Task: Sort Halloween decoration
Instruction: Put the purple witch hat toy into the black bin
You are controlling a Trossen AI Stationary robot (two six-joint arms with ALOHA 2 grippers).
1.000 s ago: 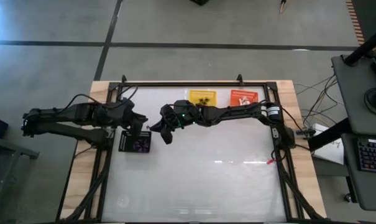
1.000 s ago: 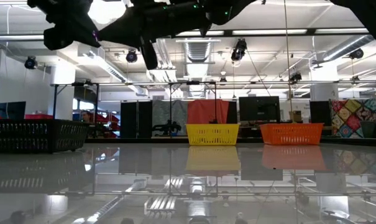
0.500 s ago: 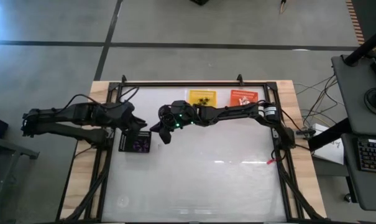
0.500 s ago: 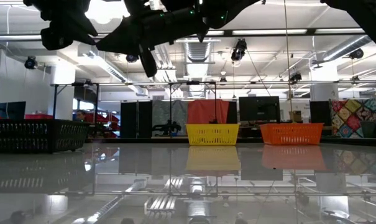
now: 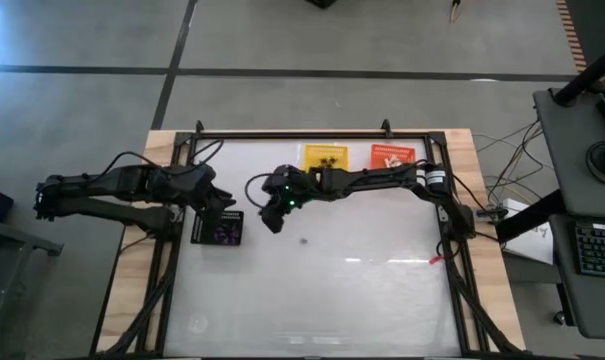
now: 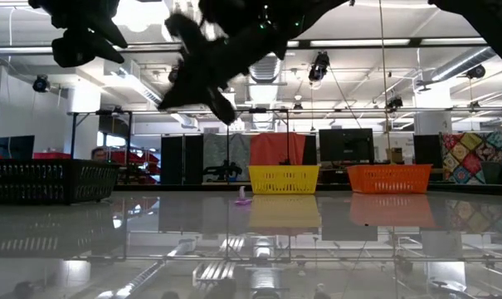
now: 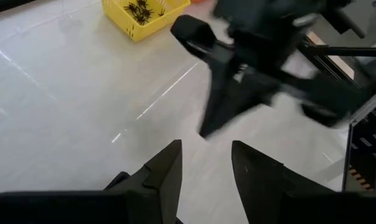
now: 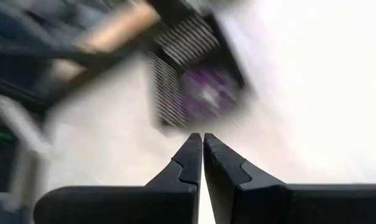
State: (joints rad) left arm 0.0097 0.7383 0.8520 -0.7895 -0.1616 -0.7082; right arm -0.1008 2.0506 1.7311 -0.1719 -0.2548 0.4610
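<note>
A tiny purple trinket [image 5: 303,239] of the Halloween decoration lies loose on the white table, also seen in the low view [image 6: 242,198]. My right gripper [image 5: 274,224] hangs shut above the table just left of it, pointing toward the black basket [image 5: 218,228], which holds purple trinkets [image 8: 206,93]. My left gripper [image 7: 203,167] stands open and empty above the black basket's far right corner. Black spidery trinkets [image 7: 144,7] lie in the yellow basket [image 5: 326,156].
An orange basket [image 5: 392,156] stands beside the yellow one at the far edge. The near half of the table [image 5: 322,300] is bare glossy white. A dark frame rail [image 5: 302,134] runs around the table, and the room with shelves and screens shows behind it.
My right gripper has tipped its fingers further downward and sunk a little, staying shut. A small purple trinket now lies on the table right of that gripper, where none lay before.
</note>
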